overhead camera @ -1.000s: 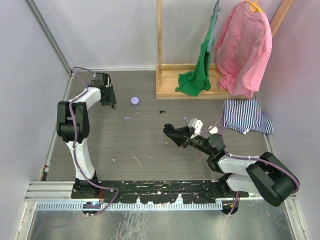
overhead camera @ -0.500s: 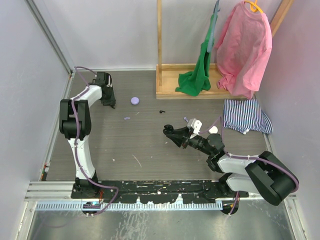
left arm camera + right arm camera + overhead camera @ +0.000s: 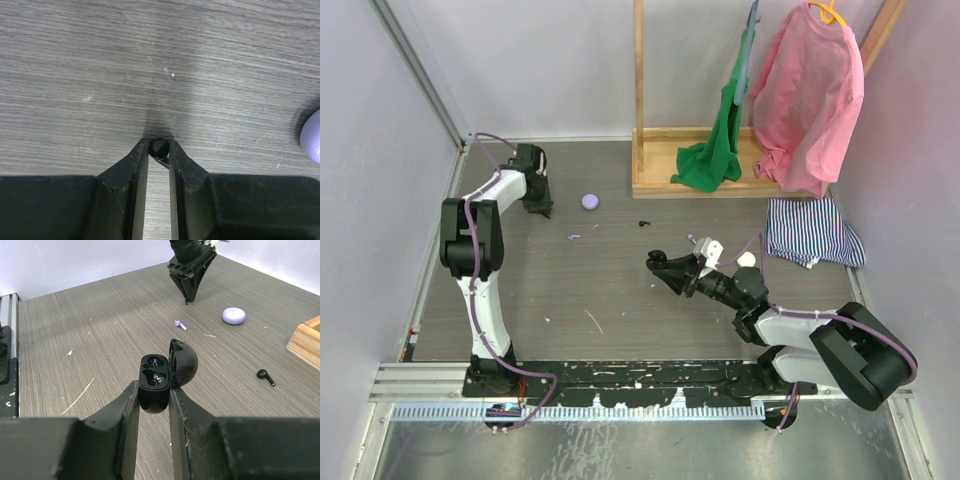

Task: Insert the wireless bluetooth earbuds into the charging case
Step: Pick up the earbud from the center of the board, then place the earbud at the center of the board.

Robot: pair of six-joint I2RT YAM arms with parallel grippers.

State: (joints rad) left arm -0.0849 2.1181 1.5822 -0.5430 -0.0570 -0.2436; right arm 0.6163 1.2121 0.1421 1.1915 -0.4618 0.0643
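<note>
The table (image 3: 620, 290) is grey with a fine wood-grain pattern and a few white flecks. On it lie a lilac earbud (image 3: 179, 324), a lilac round case (image 3: 233, 316) and a black earbud (image 3: 264, 375). The left gripper (image 3: 159, 150) is matt black around another glossy black earbud (image 3: 159, 148), and the right gripper (image 3: 154, 390), black too, pinches a shiny black charging case (image 3: 160, 377). Behind, a pale wooden rack (image 3: 660, 175) carries a pink shirt (image 3: 810, 95) and a green garment (image 3: 720, 140) beside a navy-and-white striped cloth (image 3: 810, 232); the arms (image 3: 485, 300) are white with black joints and purple cables (image 3: 470, 215).
</note>
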